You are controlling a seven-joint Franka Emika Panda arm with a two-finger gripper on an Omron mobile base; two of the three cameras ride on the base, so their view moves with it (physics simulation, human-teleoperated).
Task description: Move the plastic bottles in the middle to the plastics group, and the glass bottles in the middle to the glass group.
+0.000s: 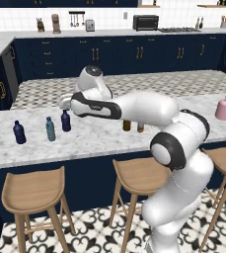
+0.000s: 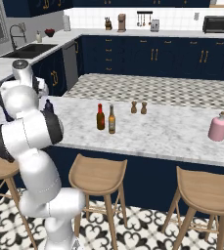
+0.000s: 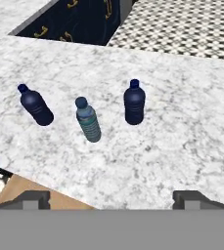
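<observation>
Teal bottle stood upright between 2 navy bottles on marble counter; gripper up and off to the side of teal bottle, spread wide, grasping nothing.

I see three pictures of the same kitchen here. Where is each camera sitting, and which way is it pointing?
Left base view: behind the arm, to its left, facing the marble counter and the back wall; the arm rises from lower right.
Right base view: behind to the right, facing the same counter; the arm rises from lower left.
Hand view: on the hand, looking down at the teal bottle between two navy bottles; the open gripper tips rise at the bottom.
Shared: both base views show the pink bottle.
</observation>
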